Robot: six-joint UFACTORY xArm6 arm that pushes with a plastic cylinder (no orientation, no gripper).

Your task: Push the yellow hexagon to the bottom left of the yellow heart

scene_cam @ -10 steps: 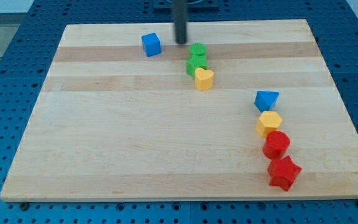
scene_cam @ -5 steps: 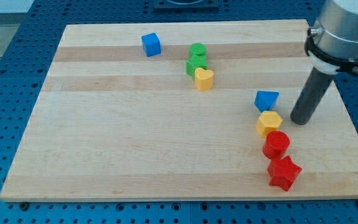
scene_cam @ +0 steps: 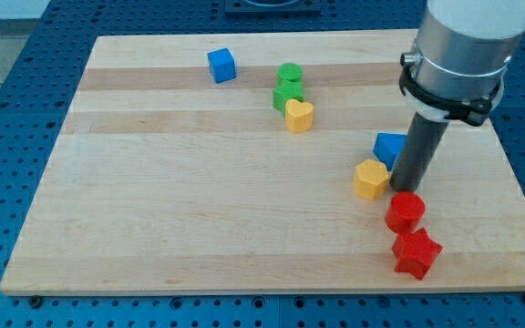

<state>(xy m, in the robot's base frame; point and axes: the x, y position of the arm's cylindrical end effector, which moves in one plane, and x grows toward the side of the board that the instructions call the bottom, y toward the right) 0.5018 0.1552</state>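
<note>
We see the pale wooden board (scene_cam: 199,210) lying on a blue perforated table (scene_cam: 7,91). Our silver arm (scene_cam: 458,55) comes down near the board's right edge, ending in a plain dark rod that grips nothing. My tip (scene_cam: 403,189) touches the right side of the yellow hexagon block (scene_cam: 370,179), which sits right of centre, with the blue block (scene_cam: 388,146) behind it and the red cylinder (scene_cam: 405,211) below. The yellow heart block (scene_cam: 299,115) lies towards the top edge, well apart.
</note>
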